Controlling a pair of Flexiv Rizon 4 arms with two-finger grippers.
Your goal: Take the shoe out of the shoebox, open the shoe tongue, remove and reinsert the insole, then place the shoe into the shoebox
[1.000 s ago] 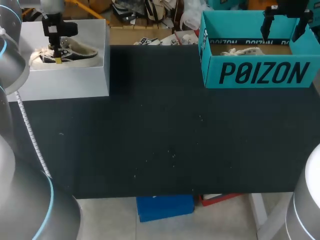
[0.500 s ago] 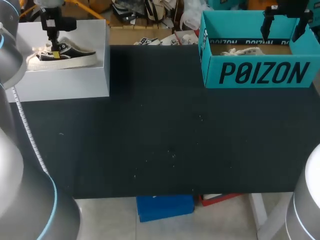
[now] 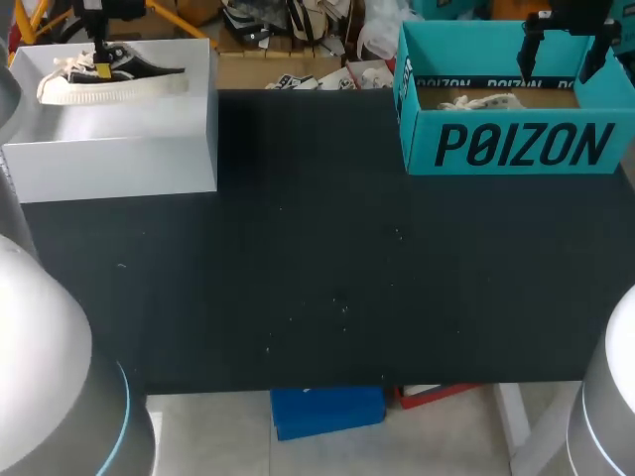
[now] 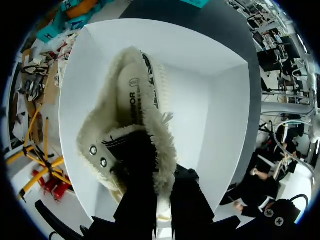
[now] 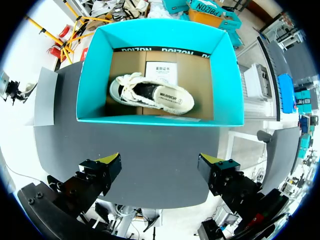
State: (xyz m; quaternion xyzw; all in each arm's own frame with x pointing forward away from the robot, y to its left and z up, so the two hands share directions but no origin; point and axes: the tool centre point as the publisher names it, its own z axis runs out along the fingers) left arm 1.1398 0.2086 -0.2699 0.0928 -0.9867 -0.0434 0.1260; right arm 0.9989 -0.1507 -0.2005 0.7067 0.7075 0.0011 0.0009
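Upper left, the left gripper pinches the shoe by its fleecy collar over the white box. So soft a hold (toe unsupported) may let it tilt or slip. Upper right, the right gripper hovers spread above the teal shoebox.

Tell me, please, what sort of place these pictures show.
Probably a robotics test bench set up for shoe handling: a dark table holds a white box and a teal shoebox, and the left gripper is shut on a shoe over the white box.
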